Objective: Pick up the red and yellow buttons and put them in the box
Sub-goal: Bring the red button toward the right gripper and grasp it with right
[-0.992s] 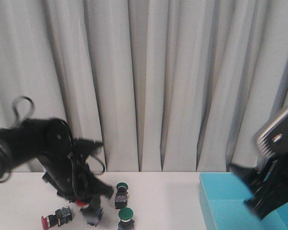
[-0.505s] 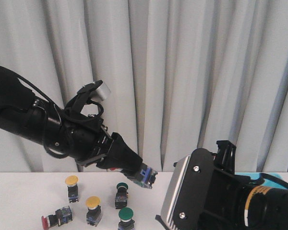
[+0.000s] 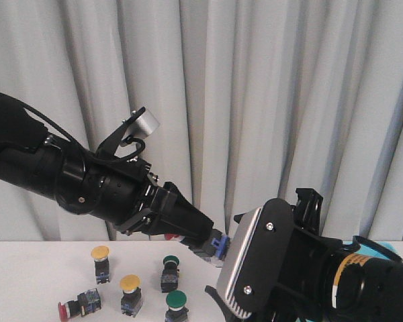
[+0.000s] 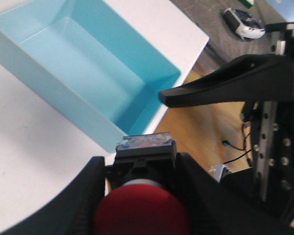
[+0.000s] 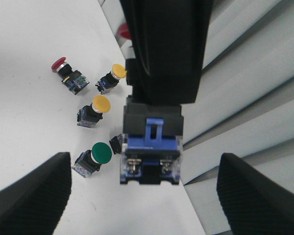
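My left gripper (image 3: 212, 243) is shut on a red button (image 4: 142, 213), held in the air right of the table's middle; the black jaws press both sides of its body (image 4: 146, 147). The cyan box (image 4: 88, 63) lies beyond it and looks empty. In the right wrist view the held button's blue end (image 5: 151, 156) hangs between the spread fingers of my right gripper (image 5: 147, 196), which is open and touches nothing. On the table lie another red button (image 5: 59, 64) and two yellow buttons (image 5: 118, 70) (image 5: 101, 103).
Two green buttons (image 3: 170, 260) (image 3: 176, 298) stand near the yellow ones at the table's front left. My right arm (image 3: 302, 282) fills the lower right of the front view and hides most of the box. A grey curtain (image 3: 255, 100) hangs behind the table.
A second ago the left gripper was down among the buttons; it has since lifted the red one and carried it right. The right arm has swung in from over the box towards it.
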Available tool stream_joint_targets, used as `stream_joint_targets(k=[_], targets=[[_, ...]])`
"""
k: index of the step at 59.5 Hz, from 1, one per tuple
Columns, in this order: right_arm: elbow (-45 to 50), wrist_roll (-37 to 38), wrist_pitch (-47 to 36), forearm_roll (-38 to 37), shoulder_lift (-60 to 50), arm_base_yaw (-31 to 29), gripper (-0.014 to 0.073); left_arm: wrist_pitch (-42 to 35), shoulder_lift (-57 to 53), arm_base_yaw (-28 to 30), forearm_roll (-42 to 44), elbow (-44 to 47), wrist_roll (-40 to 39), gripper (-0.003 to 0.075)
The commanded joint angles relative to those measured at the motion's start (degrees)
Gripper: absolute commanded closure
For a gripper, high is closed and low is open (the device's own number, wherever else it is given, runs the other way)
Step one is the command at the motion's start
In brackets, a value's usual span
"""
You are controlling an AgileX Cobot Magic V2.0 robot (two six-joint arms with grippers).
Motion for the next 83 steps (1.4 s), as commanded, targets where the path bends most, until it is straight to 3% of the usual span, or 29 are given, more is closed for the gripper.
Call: stream_joint_targets(k=[1,23,32,37,57,83], targets=[[-1.88,0.31,-5.86,0.38,-1.22,-0.03,0.0012,-1.22,-2.67,-0.56,-5.92,-1.61,0.56,0.0726],[-1.88,4.37,-7.71,0.53,-1.22,-0.03,0.0015,0.06,-2.67,-0.56,-6.51,-1.61,0.61,0.0726],[-1.88,5.07,-8.06,0.53,-0.56,-0.03,0.0071,1.09,-2.67,-0.56,-8.14,-1.61,0.67,0.0726],[-1.88,5.22,-7.54,0.48,0.74,-0.03,0.0151,2.22,-2.67,-0.56,-9.77,-1.61,2.27,0.0726],[-1.88,5.92,-8.26,0.48,3.24,-0.03,0.0609,3.07,-2.67,-0.5,-10.89,-1.61,3.67,0.0726],[-1.88,5.84,-9.17,0.34,3.24,-0.03,0.0603,0.8,-2.67,-0.55,-7.8,-1.61,3.67,0.0703]])
